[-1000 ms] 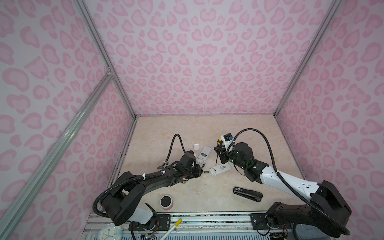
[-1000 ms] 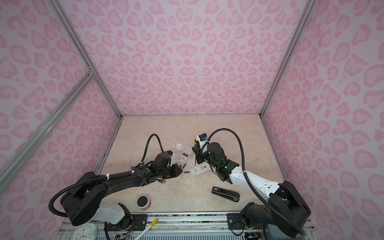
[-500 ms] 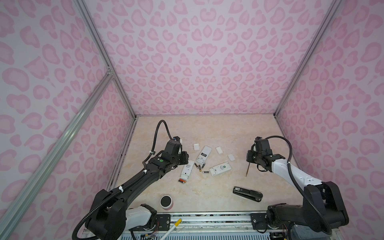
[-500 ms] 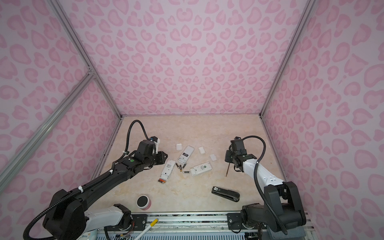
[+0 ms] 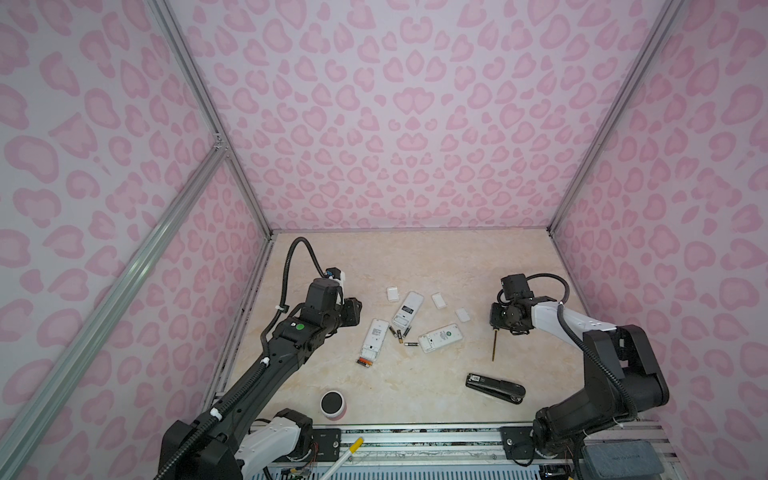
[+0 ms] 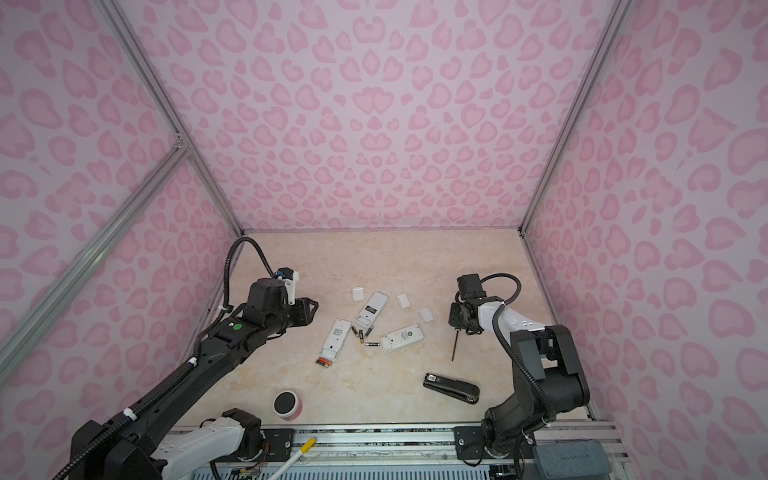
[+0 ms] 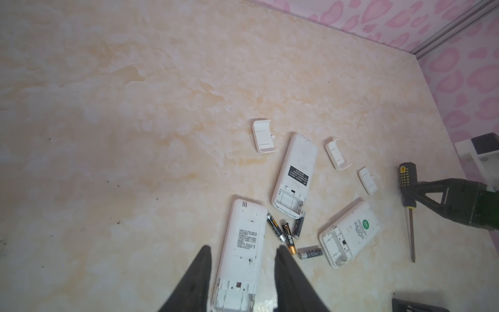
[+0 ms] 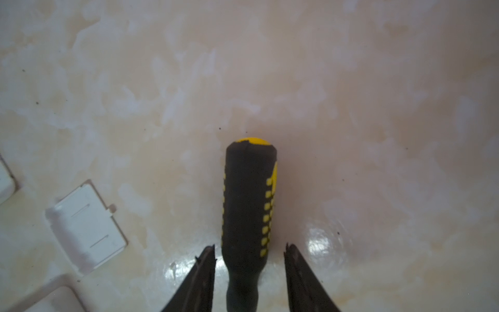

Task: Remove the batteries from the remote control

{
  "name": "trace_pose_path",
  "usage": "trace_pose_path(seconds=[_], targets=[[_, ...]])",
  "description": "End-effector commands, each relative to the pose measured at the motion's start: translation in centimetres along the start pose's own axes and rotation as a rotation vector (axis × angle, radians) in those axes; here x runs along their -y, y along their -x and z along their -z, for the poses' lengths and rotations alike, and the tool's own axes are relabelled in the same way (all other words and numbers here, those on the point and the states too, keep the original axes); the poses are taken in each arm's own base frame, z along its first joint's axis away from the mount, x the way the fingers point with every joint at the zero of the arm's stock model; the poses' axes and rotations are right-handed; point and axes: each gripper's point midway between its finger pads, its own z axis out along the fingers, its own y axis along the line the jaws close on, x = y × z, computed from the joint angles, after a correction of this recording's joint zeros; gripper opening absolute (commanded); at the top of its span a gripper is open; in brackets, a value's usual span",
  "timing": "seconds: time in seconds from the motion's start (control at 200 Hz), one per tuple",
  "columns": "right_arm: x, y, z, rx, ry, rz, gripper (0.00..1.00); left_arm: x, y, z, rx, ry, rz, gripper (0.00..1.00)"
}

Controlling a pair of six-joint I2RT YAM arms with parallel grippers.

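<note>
Hovering: my left claw (image 7: 243, 247) hangs above the table (image 5: 415, 266), left of the green-dot remote (image 5: 440, 338), fingers apart and nothing between them.
Right claw (image 8: 249, 247): fingers apart, right of the green-dot remote; the screwdriver (image 8: 247, 202) handle lies between them with a gap on each side, so I am not clamped on it.
Screwdriver shaft: points away from my right claw toward the front rail, apart from the green-dot remote.
Green-dot remote: lies back up, with its battery bay open and bare.
Loose batteries (image 7: 288, 237): four on the table, just left of the green-dot remote's open end. One (image 7: 310, 252) lies almost against that end, and three sit side by side a little farther left.
Long remote (image 5: 375, 340): left of the green-dot remote, beyond the loose batteries, back up.
End batteries (image 6: 323, 362): dark and orange, at the long remote's near end. I cannot tell whether they are seated in the bay or only lying against it.
Black-label remote (image 5: 408, 309): behind the green-dot remote, toward the back wall, with its bay open.
Covers (image 5: 392, 293): three white ones behind the green-dot remote; the nearest is just off its far corner.
Stapler (image 5: 494, 387): black, in front of the green-dot remote, toward the rail.
</note>
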Motion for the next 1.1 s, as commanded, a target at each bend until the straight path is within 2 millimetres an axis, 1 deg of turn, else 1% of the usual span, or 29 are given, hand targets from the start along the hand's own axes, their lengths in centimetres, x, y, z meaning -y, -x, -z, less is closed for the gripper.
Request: trace_pose_path(seconds=[0.0,0.12,0.17,0.225,0.305,0.335,0.44,0.49,0.525,0.57,0.605,0.685,0.69,0.705,0.71,0.725,0.785,0.84,0.86,0.89,0.935,0.945,0.955,0.99,1.05,1.095], targets=[[0.0,-0.1,0.3,-0.010,0.001,0.001,0.46,-1.1,1.0,1.1,0.035,0.050,-0.041,0.48],[-0.3,0.7,1.6,0.012,0.012,0.011,0.48,-2.4,3.0,2.5,0.087,0.103,-0.056,0.56],[-0.4,1.5,2.6,0.039,0.015,0.015,0.49,-3.0,4.1,3.3,0.117,0.132,-0.058,0.63],[-0.4,2.3,3.8,0.074,0.011,0.022,0.50,-4.1,5.4,4.3,0.155,0.179,-0.051,0.73],[-0.3,3.9,6.0,0.143,-0.001,0.038,0.53,-5.4,7.8,5.8,0.227,0.224,-0.028,0.87],[-0.2,4.5,6.7,0.170,-0.007,0.046,0.55,-5.6,8.8,6.3,0.261,0.216,-0.016,0.90],[0.1,6.3,8.7,0.252,-0.037,0.056,0.60,-5.0,12.1,7.7,0.395,0.174,-0.024,0.96],[0.4,7.1,9.5,0.286,-0.054,0.058,0.63,-4.9,13.1,7.9,0.440,0.175,-0.044,1.00],[0.6,7.7,10.1,0.308,-0.068,0.059,0.65,-4.8,13.8,8.0,0.475,0.178,-0.060,0.97],[0.9,8.3,10.9,0.342,-0.087,0.058,0.68,-5.1,14.4,8.0,0.508,0.192,-0.076,0.97],[1.3,8.7,11.4,0.374,-0.107,0.051,0.72,-5.0,14.7,7.8,0.531,0.187,-0.112,0.97],[2.3,9.4,12.0,0.453,-0.150,0.034,0.80,-5.1,14.5,7.1,0.565,0.188,-0.183,0.97],[2.3,9.4,12.0,0.460,-0.152,0.032,0.81,-5.1,14.5,7.1,0.568,0.189,-0.186,0.97],[2.5,9.6,12.1,0.479,-0.158,0.027,0.94,-5.2,14.5,7.0,0.576,0.194,-0.193,0.97],[2.6,9.6,12.1,0.483,-0.161,0.027,0.96,-5.3,14.4,6.9,0.575,0.195,-0.195,0.97],[2.7,9.6,12.0,0.498,-0.165,0.028,0.99,-5.5,14.1,6.6,0.577,0.202,-0.200,0.97],[3.1,9.7,12.0,0.563,-0.174,0.037,0.99,-6.4,13.5,6.0,0.596,0.234,-0.212,0.97],[3.5,9.7,12.2,0.631,-0.184,0.038,0.99,-7.6,12.9,5.3,0.619,0.271,-0.202,0.97],[3.8,9.4,12.0,0.646,-0.193,0.038,0.99,-8.2,12.6,5.0,0.621,0.288,-0.196,0.97],[4.2,9.5,12.3,0.695,-0.199,0.024,0.99,-9.2,11.8,4.2,0.606,0.321,-0.185,0.97],[4.8,9.1,12.3,0.756,-0.212,0.012,0.99,-11.0,10.6,3.2,0.572,0.390,-0.163,0.97],[5.1,8.7,12.1,0.757,-0.219,0.014,0.99,-11.4,10.2,2.9,0.563,0.404,-0.157,0.97],[5.1,8.9,12.3,0.786,-0.217,0.008,0.99,-11.8,10.1,2.7,0.561,0.417,-0.151,0.97],[5.5,8.6,12.4,0.830,-0.222,0.011,0.99,-13.0,8.8,1.9,0.539,0.451,-0.133,0.97],[5.9,8.0,12.2,0.892,-0.225,0.037,0.99,-14.3,7.0,0.9,0.533,0.467,-0.104,0.97],[6.2,7.6,11.9,0.914,-0.232,0.051,0.99,-14.9,6.2,0.7,0.549,0.471,-0.086,0.97]])
